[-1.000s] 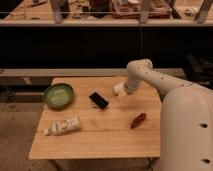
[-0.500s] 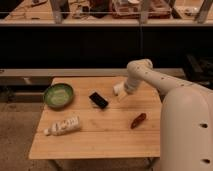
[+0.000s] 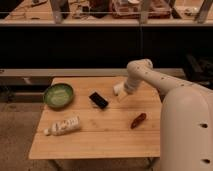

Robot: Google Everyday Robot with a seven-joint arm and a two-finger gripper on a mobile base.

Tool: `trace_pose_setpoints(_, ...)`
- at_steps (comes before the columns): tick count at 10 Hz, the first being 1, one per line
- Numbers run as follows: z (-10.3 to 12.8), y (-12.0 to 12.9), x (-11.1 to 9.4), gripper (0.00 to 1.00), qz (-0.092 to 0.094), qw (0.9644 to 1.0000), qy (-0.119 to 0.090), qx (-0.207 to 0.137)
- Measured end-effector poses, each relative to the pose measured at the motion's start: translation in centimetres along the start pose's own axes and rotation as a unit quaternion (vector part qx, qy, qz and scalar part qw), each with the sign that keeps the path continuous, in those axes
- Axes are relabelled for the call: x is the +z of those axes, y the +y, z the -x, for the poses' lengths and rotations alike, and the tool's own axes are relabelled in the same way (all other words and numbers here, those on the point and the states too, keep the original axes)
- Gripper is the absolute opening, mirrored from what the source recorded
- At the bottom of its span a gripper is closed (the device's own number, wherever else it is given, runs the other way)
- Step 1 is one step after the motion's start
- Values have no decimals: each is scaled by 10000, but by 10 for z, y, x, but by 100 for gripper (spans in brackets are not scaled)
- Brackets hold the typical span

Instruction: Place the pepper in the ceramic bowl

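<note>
No writing is legible, even on the white bottle [image 3: 64, 126]; the pincer [image 3: 119, 91] hangs over the table [image 3: 100, 137].

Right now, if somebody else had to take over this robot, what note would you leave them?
Gripper: over the back middle of the table, just right of the black flat object. The pepper is not in it.
Pepper: lying on the table's right side, nearer the front than the gripper and apart from it.
Ceramic bowl: at the table's left back corner, with no pepper in it.
Also there: a white bottle on its side, front left.
Done: nothing yet.
Left: pick up the pepper, carry it left across the table, and put it in the bowl.
</note>
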Motion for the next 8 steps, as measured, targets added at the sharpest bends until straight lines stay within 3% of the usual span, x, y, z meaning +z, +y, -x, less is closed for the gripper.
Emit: trace_pose_setpoints(8, 2, 5, -1, 80, 39, 9999, -1, 125)
